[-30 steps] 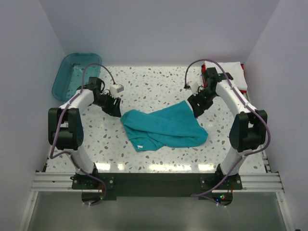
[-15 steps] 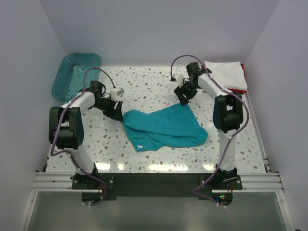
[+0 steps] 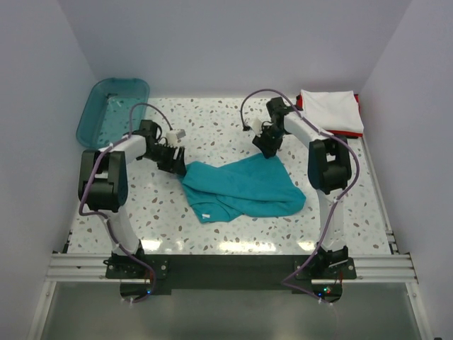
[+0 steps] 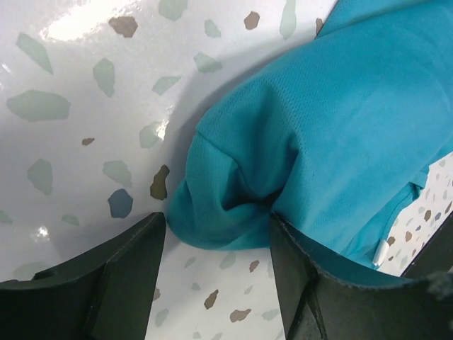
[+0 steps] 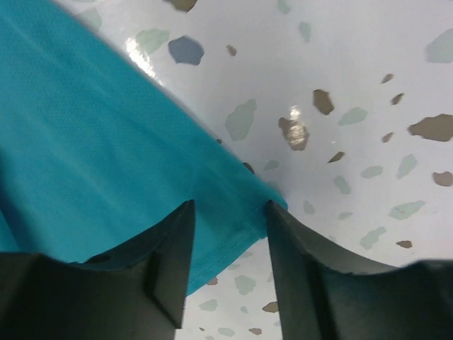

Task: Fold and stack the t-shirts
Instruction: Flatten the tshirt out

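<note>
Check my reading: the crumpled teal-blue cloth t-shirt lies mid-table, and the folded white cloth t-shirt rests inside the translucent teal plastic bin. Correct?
One error: the folded white cloth t-shirt lies at the far right corner on a red cloth t-shirt, not inside the translucent teal plastic bin. The top external view shows it. The rest is right.
</note>
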